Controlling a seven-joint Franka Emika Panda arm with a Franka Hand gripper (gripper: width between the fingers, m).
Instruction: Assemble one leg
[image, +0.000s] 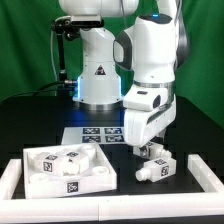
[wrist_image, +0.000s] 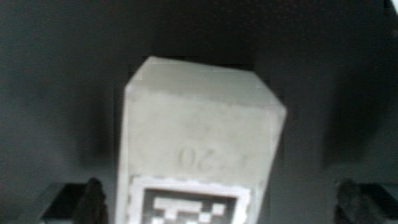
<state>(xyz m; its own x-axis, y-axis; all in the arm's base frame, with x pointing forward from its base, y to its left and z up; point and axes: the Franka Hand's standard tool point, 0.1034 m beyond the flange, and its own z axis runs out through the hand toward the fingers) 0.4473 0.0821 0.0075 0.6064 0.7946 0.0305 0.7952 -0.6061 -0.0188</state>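
Note:
A leg (image: 154, 169), a stubby white block with a black-and-white tag, lies on the black table at the exterior view's right. My gripper (image: 149, 153) hangs right above it. In the wrist view the leg (wrist_image: 199, 120) fills the middle, its tag toward the gripper (wrist_image: 217, 206). The dark fingers (wrist_image: 82, 202) stand on either side of the leg with a gap on each side, so the gripper is open. The large flat white panel (image: 35, 180) lies at the front of the exterior view's left, with other legs (image: 62, 160) resting on it.
The marker board (image: 100, 135) lies on the table in front of the robot's base. A low white wall (image: 205, 172) borders the work area at the exterior view's right, and another (image: 8, 178) at its left.

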